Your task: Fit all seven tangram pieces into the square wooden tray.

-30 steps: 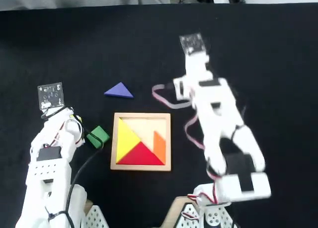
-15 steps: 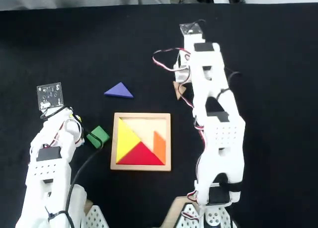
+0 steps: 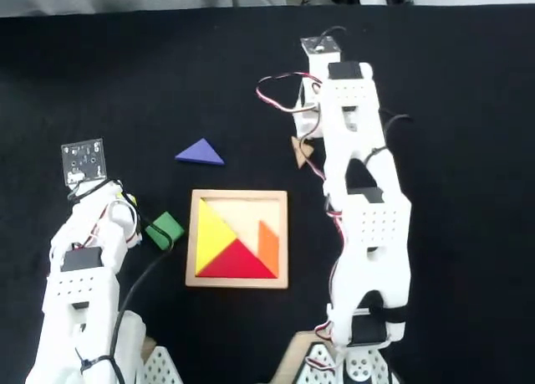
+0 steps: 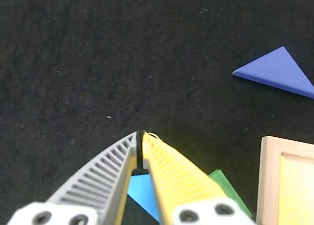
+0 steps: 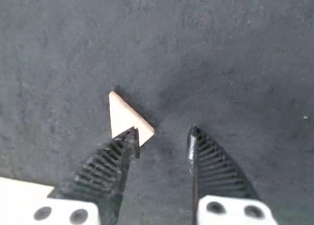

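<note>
The square wooden tray (image 3: 238, 195) lies mid-table and holds a yellow triangle (image 3: 212, 232), a red triangle (image 3: 236, 259) and an orange piece (image 3: 267, 240). A purple-blue triangle (image 3: 201, 153) (image 4: 277, 70) lies beyond the tray. A green piece (image 3: 165, 230) (image 4: 223, 182) sits left of it, next to a light blue piece (image 4: 142, 191) under my left gripper (image 4: 141, 136), which is shut with nothing between its tips. My right arm (image 3: 351, 108) stretches far out. Its gripper (image 5: 163, 135) is open just over a small tan triangle (image 5: 125, 116) (image 3: 301, 150), one fingertip (image 5: 131, 135) at the triangle's edge.
Black cloth covers the whole table. Red and white cables (image 3: 280, 95) loop off the right arm near the tan triangle. Open cloth spreads to the right of the right arm and along the far side.
The right arm has come down a little to just over the tan triangle and opened its gripper. The left arm and the pieces have kept still.
</note>
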{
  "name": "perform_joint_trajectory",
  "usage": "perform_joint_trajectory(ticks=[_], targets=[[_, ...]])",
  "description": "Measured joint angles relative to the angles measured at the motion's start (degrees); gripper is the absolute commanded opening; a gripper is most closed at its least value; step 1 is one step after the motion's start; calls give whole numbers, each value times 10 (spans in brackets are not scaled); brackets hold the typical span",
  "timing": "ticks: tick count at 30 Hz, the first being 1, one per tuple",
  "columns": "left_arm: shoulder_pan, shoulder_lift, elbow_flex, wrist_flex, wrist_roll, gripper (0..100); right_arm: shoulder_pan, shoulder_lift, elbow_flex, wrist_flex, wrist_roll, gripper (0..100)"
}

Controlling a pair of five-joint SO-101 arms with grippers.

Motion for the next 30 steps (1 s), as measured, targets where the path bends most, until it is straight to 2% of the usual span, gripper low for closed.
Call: perform_joint_trajectory(ticks=[4, 23, 30], targets=[[0, 0, 0, 0, 0, 30, -21, 0, 11, 0, 11, 168], [0, 0, 0, 0, 0, 30, -27, -2, 68, -46, 28, 164], [0, 0, 0, 0, 0, 30, -24, -2, 69, -64, 27, 12]])
